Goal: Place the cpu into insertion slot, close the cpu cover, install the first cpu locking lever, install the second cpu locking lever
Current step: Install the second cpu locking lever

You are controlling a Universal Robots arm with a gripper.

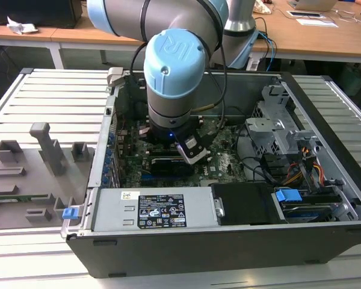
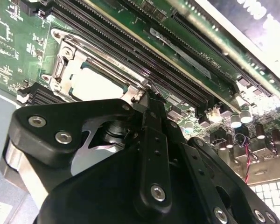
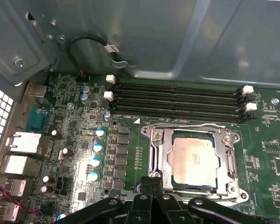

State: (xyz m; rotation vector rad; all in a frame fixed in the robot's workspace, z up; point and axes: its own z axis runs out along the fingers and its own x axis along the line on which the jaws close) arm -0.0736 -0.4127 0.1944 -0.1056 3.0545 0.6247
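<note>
In the first wrist view the hand (image 3: 151, 181), fingers pressed together and holding nothing, sits at the near edge of the cpu cover (image 3: 159, 158), which lies closed over the cpu (image 3: 194, 159) seated in the insertion slot (image 3: 194, 191). Beyond them run memory slots (image 3: 177, 100). The exterior view shows the arm (image 1: 171, 72) reaching down into the computer case (image 1: 325, 156).

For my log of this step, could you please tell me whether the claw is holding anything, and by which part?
Nothing is held: the claw has its fingers together at the edge of the cpu cover, and the cpu already lies in the insertion slot.
</note>
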